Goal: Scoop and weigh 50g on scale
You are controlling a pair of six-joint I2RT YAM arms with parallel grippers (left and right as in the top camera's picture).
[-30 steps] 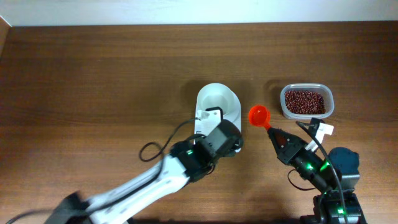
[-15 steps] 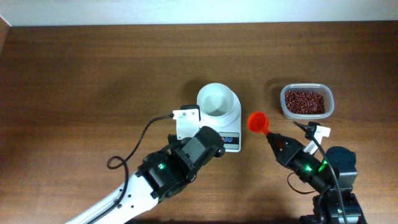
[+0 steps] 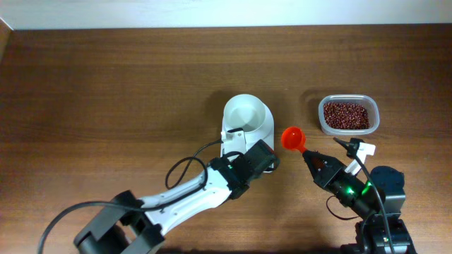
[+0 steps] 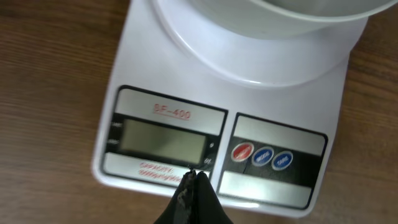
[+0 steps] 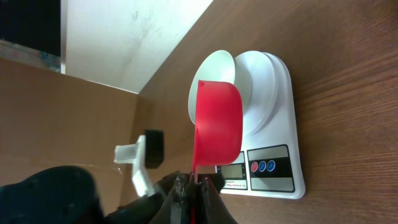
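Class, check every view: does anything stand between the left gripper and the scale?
Nothing visible does. The shut left gripper points at the front edge of the scale, just below its display, with only bare casing between. The white bowl sits further back, and the red scoop in the right gripper is off to the side.

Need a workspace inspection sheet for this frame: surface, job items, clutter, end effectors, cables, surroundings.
Surface: brown wooden table, bare wood around the work area.
Job's things: scale, no digits on its display; white bowl on its platform, empty; red scoop, no beans seen in it; tub of red beans right of the scale, apart from it.
Clutter: nothing seen.
End effectors: left end effector shut, tips over the scale's front panel, contact unclear; right end effector shut on the red scoop's handle.
Cables: black cable looped beside the left arm.
Surroundings: white wall along the table's far edge.
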